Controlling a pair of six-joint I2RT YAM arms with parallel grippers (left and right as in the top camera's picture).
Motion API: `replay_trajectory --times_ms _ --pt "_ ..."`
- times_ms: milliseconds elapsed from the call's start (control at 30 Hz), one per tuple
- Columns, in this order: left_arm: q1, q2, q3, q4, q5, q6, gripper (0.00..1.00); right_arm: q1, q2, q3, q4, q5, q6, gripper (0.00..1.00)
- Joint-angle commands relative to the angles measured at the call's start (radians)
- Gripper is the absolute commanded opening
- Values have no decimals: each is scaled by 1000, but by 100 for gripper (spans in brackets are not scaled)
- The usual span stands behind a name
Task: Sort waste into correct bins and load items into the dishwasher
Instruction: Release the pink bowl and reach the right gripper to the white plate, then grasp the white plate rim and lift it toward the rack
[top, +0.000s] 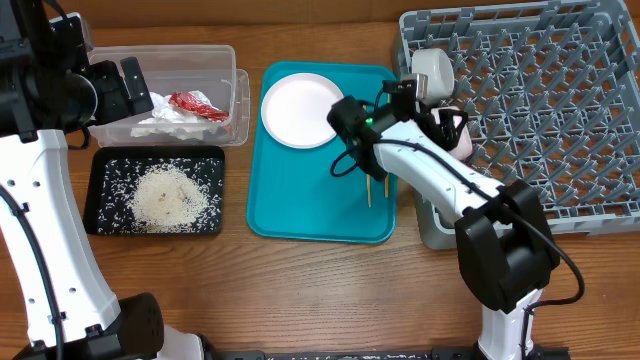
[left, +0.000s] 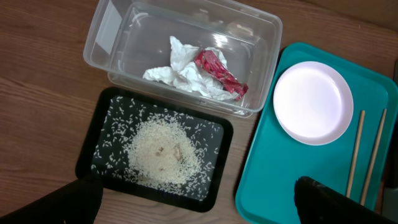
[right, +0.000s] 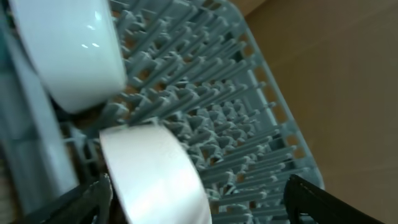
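- Left gripper: fingers spread wide with nothing between them, hanging above the wooden table.
- Directly beyond its fingertips: a shallow black rectangular tray. It holds loose whitish rice grains, heaped in the middle and scattered towards the rim.
- Under one of its fingers: a flat teal rectangular serving tray. Two thin wooden chopsticks lie side by side on it, just beside that finger.
- Further along the same tray: a large round white plate, lying flat, just beside the chopsticks.
- Farthest ahead of the left gripper: a clear rectangular plastic tub, just beside the far edge of the black tray. Inside it is crumpled white paper, with a red printed snack wrapper resting on it.
- Right gripper: fingers spread wide and pinching nothing. It points into the large grey square plastic dish rack, which has upright pegs, at the rack's edge.
- Between its fingers: a white round vessel, cup or bowl cannot be told. It lies among the pegs, just beside one finger and apart from the other.
- Just beyond that vessel: a small white bowl, tilted on its edge among the pegs near the rack's wall.
- Behind the right gripper: its arm crosses above the teal tray and hides part of the chopsticks.
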Motion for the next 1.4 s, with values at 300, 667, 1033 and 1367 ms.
replay_trajectory --times_ms 300,667,1033,1367 --pt "-1 6 0 5 -6 1 100 -1 -58 156 406 -1204 -400 100" --pt "-1 6 0 5 -6 1 100 -8 90 142 536 -1059 -136 76" --pt "-1 6 0 5 -6 1 100 -15 223 142 522 -1053 -98 50" --pt "-1 6 0 5 -6 1 100 -24 212 151 508 -1052 -92 41"
